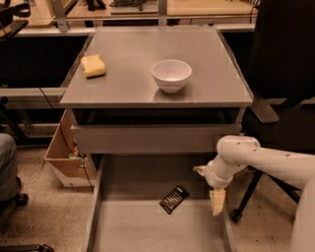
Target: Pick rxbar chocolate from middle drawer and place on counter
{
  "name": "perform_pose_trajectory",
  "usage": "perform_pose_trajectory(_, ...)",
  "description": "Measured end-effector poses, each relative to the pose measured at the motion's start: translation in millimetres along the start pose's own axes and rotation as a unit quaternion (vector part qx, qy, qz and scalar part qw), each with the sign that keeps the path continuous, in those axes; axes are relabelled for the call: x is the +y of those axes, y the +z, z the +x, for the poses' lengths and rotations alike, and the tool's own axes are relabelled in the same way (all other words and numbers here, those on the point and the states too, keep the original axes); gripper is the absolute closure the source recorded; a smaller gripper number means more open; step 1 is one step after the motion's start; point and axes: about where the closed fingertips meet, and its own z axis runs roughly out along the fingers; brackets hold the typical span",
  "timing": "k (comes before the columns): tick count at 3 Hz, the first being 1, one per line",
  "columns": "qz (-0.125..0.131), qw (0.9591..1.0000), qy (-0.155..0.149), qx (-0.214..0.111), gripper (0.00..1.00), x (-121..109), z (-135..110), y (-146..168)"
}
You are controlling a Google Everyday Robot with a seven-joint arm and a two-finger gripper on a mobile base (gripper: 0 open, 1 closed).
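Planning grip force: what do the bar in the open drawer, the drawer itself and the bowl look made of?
Rxbar chocolate: thin dark wrapper, likely plastic film. Middle drawer: matte grey, thin walls, looks sheet metal. Bowl: smooth white, perhaps ceramic. The tool hangs by the drawer's right wall.

Hand (216,196) at a side wall of the middle drawer (147,231), rxbar chocolate (174,199) flat on its floor nearby.

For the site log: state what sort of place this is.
Likely a lab or office workspace: a smooth grey metal counter beside a black office chair, pale wooden desks behind, a brown cardboard box on the floor. The gripper hangs over a side wall of the shallow grey middle drawer.
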Motion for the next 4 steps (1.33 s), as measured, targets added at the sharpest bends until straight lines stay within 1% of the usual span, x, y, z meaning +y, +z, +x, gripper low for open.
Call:
perform_pose_trajectory(1,0.0,0.9993,-0.006,-0.036,0.0,-4.0,-1.0,37.1)
perform_pose_trajectory(2,0.019,0.997,-0.005,-0.075,0.0,-14.8,-5.4,72.0)
perform_pose_trajectory(3,0.036,0.9935,0.01,-0.107,0.0,-26.4,-6.5,99.4)
perform_pose_trajectory(4,0.047,0.9895,0.033,-0.132,0.0,-36.0,-11.6,121.2)
